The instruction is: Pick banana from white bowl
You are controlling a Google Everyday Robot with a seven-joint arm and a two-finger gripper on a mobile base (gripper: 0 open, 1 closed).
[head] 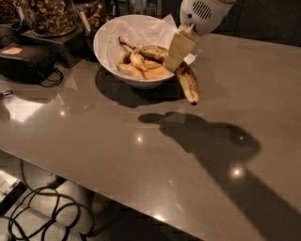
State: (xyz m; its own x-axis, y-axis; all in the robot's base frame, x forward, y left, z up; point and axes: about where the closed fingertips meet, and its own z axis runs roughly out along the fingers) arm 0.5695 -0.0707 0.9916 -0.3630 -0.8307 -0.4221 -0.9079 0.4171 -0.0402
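Note:
The white bowl stands at the back of the table, lined with crumpled white paper. My gripper reaches down from the top, over the bowl's right rim, and is shut on the long brown-speckled banana. The banana's blackish tip hangs outside the bowl, above the table, and its shadow lies apart from it. Its other end shows left of my cream fingers. A shorter pale banana and orange fruit chunks lie in the bowl.
Glass jars of brown nuts stand on a dark stand at the back left. A black device with a cable lies left of the bowl. The grey table ends at a front edge, with cables on the floor below.

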